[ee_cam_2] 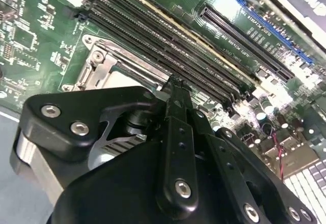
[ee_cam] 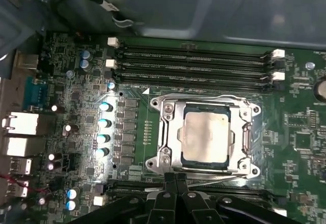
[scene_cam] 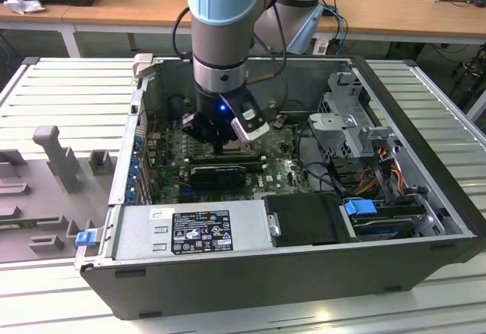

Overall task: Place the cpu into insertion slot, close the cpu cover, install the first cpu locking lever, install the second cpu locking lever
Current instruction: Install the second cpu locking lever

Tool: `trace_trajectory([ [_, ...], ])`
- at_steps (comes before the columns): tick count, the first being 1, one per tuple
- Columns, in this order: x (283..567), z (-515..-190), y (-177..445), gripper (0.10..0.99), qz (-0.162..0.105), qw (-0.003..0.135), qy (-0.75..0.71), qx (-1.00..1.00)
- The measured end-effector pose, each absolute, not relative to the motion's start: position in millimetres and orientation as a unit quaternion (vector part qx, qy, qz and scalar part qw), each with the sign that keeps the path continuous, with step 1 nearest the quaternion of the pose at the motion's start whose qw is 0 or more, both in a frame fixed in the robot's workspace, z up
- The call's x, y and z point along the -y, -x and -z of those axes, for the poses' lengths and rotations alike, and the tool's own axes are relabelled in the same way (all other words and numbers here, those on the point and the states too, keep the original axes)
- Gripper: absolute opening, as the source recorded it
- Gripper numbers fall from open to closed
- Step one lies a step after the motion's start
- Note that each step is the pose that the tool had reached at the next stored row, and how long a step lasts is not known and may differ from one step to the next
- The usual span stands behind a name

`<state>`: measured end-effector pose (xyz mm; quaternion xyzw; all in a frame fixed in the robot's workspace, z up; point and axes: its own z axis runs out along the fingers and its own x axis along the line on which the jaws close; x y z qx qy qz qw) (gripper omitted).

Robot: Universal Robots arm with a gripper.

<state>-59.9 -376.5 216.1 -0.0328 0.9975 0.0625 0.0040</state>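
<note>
While the gripper hangs low over the motherboard, you can see its fingers pressed together with nothing between them, tips down at the 6 o'clock edge of the insertion slot in the first wrist view. The cpu already lies flat inside the socket, and the cpu cover sits down around it, its cut-out framing the pale metal top. A thin silvery locking lever runs along that same 6 o'clock side, right where the fingertips are; whether it is hooked home I cannot tell.

In the second wrist view the gripper points at the socket edge nearest the memory slots, which run just beside it. In the exterior view the arm reaches straight down into the open computer case.

Your risk, as I judge it, is at that lever: closed tips pushing slightly off line could slip off the thin wire and strike the board or the neighbouring slots. If the cover is not fully seated, forcing the lever could bear unevenly on the chip.
</note>
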Motion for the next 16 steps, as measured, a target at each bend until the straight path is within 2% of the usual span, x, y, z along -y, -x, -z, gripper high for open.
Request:
trace_trajectory([
  [11,390,-214,70,0.106,-0.105,0.005,0.033,-0.994],
  [16,403,-209,72,0.106,-0.136,0.006,0.033,-0.99],
])
